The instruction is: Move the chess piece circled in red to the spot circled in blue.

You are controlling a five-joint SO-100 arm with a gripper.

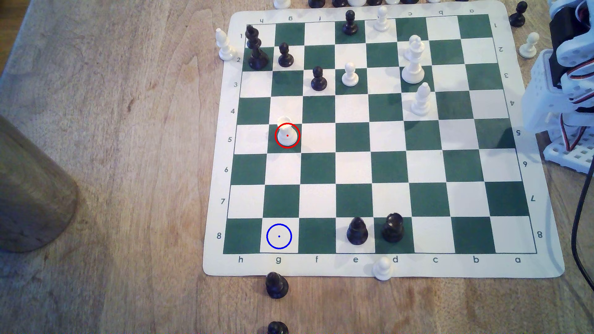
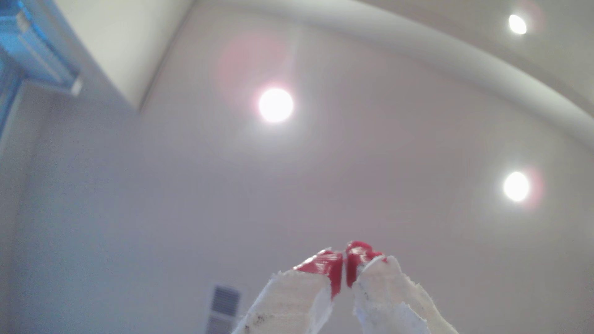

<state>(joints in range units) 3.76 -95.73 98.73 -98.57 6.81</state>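
Rook (image 1: 287, 133) stands untouched on its green square, three squares beyond the blue-ringed spot (image 1: 279, 236), while the gripper (image 2: 344, 268), jaws pressed together, must swing over, open, descend.

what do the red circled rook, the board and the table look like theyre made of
The rook looks like cream-white moulded plastic, smooth with a soft sheen. The board seems a thin flexible mat, probably vinyl: it lies flat with rounded corners and printed green squares. The table looks like light wood or wood veneer, matte, with visible grain.
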